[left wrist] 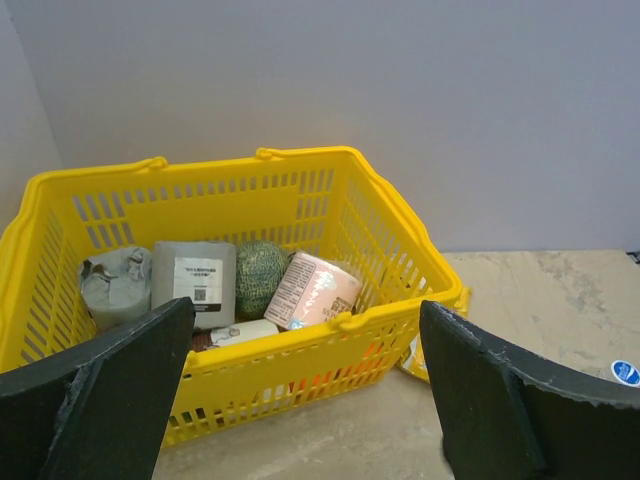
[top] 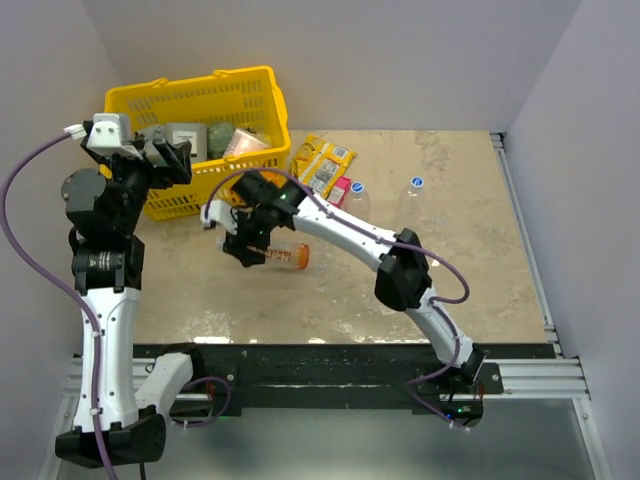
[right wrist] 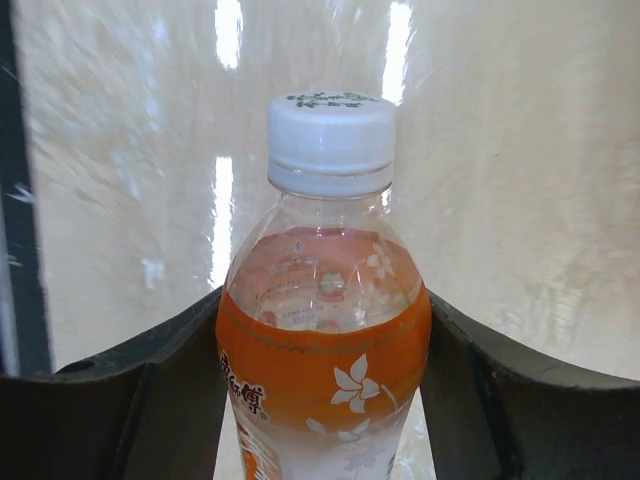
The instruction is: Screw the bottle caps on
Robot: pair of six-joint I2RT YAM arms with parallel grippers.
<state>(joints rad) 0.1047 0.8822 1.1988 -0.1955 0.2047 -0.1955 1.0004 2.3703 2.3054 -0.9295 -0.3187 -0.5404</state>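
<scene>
1. Your right gripper (right wrist: pixel 325 335) is closest. Its two dark fingers (right wrist: pixel 165 400) press on both sides of the bottle (right wrist: pixel 325 380), so it is holding the bottle tight.
2. The bottle has an orange label with white flowers on it.
3. A white cap (right wrist: pixel 331 140) sits on the bottle's neck, at the end near the wrist camera. You cannot tell how tight it is.
4. From above, the bottle leans far over to the left, just in front of the basket (top: pixel 262 82). You cannot tell if it touches the table (top: pixel 450 260).
5. Your left gripper (left wrist: pixel 305 310) is up high, facing the basket. Its fingers are spread wide with nothing held between them.
6. The yellow basket holds two grey packs, a green ball and a pink roll.
7. One blue cap (top: pixel 357 187) sits on a clear bottle just beside the snack bags (top: pixel 322 165). The other blue cap (top: pixel 417 182) sits on another, farther right. Both are well apart from the bottle you hold.
</scene>
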